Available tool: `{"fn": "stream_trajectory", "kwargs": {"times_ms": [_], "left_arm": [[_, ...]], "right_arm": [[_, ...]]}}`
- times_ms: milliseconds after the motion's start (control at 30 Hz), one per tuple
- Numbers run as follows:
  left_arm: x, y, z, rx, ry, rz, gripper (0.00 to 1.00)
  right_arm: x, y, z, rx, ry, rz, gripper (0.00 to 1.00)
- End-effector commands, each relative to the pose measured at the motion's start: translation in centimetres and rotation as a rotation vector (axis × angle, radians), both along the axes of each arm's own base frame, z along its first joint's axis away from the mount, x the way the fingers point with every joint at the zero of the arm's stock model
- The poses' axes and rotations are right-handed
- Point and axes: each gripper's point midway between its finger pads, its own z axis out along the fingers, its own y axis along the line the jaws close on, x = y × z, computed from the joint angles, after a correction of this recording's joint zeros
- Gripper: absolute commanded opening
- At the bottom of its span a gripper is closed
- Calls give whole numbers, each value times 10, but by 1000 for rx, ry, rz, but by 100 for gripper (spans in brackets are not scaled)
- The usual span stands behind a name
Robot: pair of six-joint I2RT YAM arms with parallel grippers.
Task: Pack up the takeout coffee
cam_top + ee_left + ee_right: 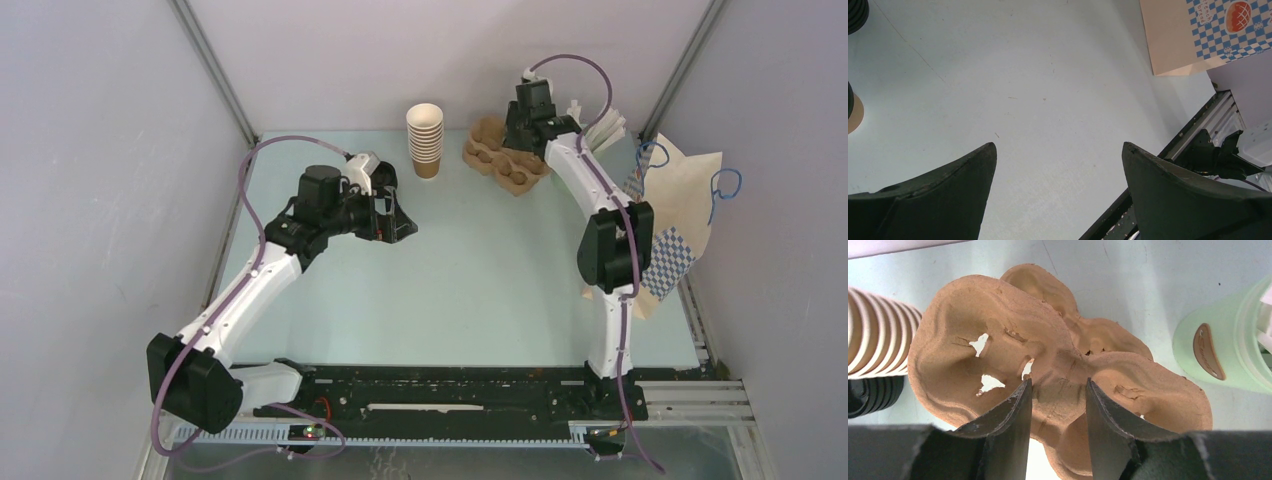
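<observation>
The brown kraft paper cups point(425, 140) stand nested in a stack at the back middle of the table; the stack's striped side shows in the right wrist view point(873, 332). My right gripper point(1058, 381) is lifting the brown pulp cup tray point(1058, 340), its jaws closed on the tray's middle ridge. From above, it point(527, 135) sits over the tray point(500, 160), right of the stack. My left gripper point(398, 222) is open and empty, hovering over bare table point(1059, 146) in front and to the left of the cups.
A pale green cup point(1228, 347) stands right of the tray. A stack of black lids point(870, 395) sits beside the cup stack. A paper bag with a blue check label point(680, 215) stands at the right edge; it also shows in the left wrist view point(1188, 35).
</observation>
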Motion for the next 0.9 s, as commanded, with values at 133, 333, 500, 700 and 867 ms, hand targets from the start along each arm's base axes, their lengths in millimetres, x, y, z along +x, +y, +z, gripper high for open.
{"fn": "stream_trajectory", "kwargs": {"times_ms": [133, 333, 500, 700, 867], "left_arm": [[0, -2, -4, -15, 9, 3, 100], [-6, -9, 25, -108, -3, -2, 100], [-17, -8, 73, -231, -76, 36, 100], [-28, -18, 104, -412, -119, 36, 99], [-40, -69, 120, -453, -146, -71, 99]], "right_arm": [[-36, 22, 71, 28, -154, 107, 0], [-92, 37, 89, 58, -183, 167, 0], [-150, 35, 120, 92, -221, 182, 0], [-222, -6, 193, 130, -361, 127, 0], [-291, -58, 254, 135, -505, 38, 0]]}}
